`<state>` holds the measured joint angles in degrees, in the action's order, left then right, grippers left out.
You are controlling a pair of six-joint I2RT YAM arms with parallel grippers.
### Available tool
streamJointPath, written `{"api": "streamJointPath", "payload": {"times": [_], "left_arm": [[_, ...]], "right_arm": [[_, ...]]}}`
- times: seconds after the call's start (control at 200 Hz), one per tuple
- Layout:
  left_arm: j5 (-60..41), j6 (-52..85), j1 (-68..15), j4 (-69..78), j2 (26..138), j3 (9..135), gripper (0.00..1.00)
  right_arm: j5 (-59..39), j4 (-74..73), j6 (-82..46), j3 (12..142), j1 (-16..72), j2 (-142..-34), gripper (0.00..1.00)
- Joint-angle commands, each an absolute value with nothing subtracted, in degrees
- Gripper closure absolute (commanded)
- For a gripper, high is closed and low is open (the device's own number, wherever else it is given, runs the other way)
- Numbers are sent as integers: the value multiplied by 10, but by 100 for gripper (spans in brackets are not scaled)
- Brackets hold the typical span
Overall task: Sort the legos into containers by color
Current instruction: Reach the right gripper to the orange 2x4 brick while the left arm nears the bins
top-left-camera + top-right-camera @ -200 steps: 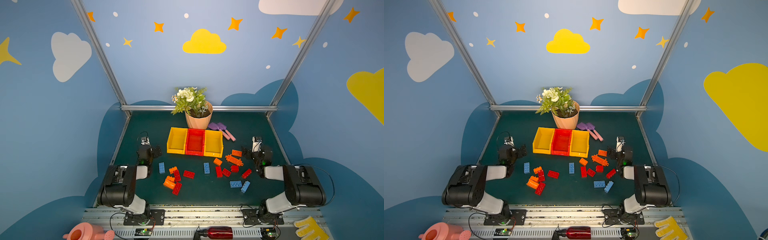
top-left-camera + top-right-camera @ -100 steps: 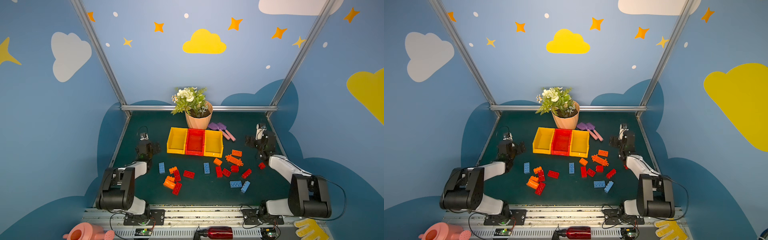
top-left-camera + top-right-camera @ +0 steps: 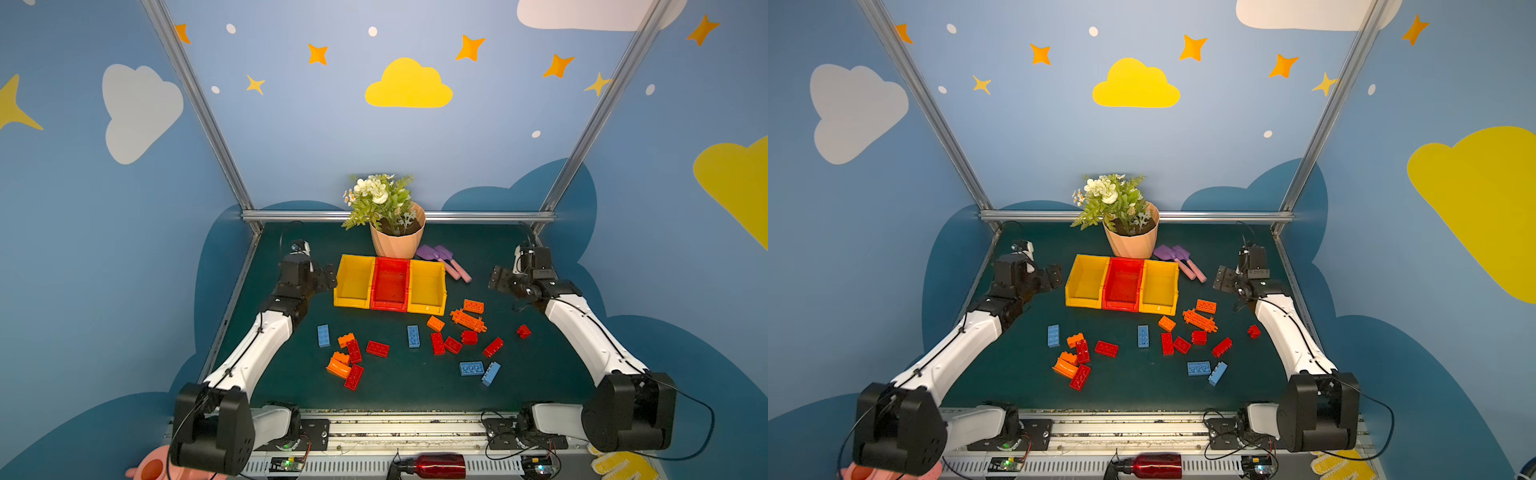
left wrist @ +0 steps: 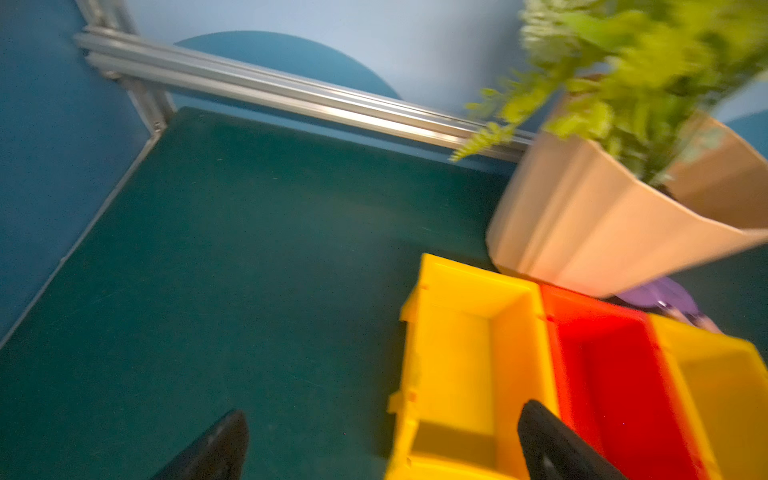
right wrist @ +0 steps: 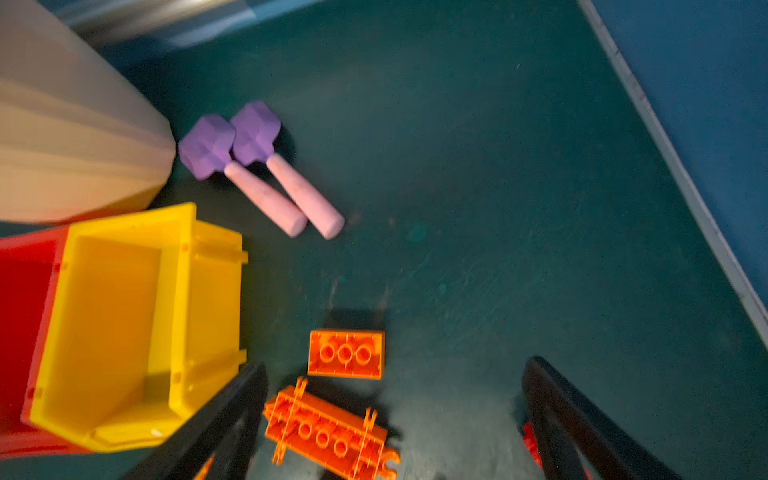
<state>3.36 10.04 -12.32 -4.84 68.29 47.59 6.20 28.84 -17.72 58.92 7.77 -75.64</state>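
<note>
In both top views three bins stood side by side near the middle of the worktop's [image 3: 291,395] back edge: a left yellow bin [image 3: 353,282], a red bin [image 3: 390,284] and a right yellow bin [image 3: 428,286]. Each had its long axis running front to back, and each showed a bare floor. The bricks lay loose between the bins and the front edge. Two blue bricks [image 3: 323,336] [image 3: 413,336] pointed front to back, and an orange bar [image 3: 467,321] slanted from back-left to front-right. Red bricks [image 3: 1106,349] pointed various ways. The left pincer [image 3: 329,276] stood spread just beside the left yellow bin's outer wall. The right pincer [image 3: 500,280] stood spread near the right edge, holding nothing.

The blurred left wrist view showed the left pincer's [image 4: 382,411] fingers [image 4: 552,449] wide apart and empty over the left yellow bin's [image 4: 469,299] outer wall, with the flower pot [image 4: 582,232] behind the bins.

In the right wrist view the right pincer [image 5: 397,365] was spread with nothing between its fingers. An orange brick [image 5: 345,354] and the orange bar [image 5: 328,432] lay on the worktop below it, beside the right yellow bin [image 5: 208,299]. Two shovels [image 5: 266,174] lay parallel by the pot.
</note>
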Motion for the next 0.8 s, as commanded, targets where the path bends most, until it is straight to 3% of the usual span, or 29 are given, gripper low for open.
{"api": "streamJointPath", "payload": {"times": [0.0,0.34,0.796], "left_arm": [[44,113,-203,-102,641,462,0],[95,168,-377,-101,639,459,0],[124,124,-401,-73,679,483,0]], "right_arm": [[66,398,-222,602,97,-769,8],[29,403,-271,559,149,-790,11],[16,364,-267,613,151,-930,12]]}}
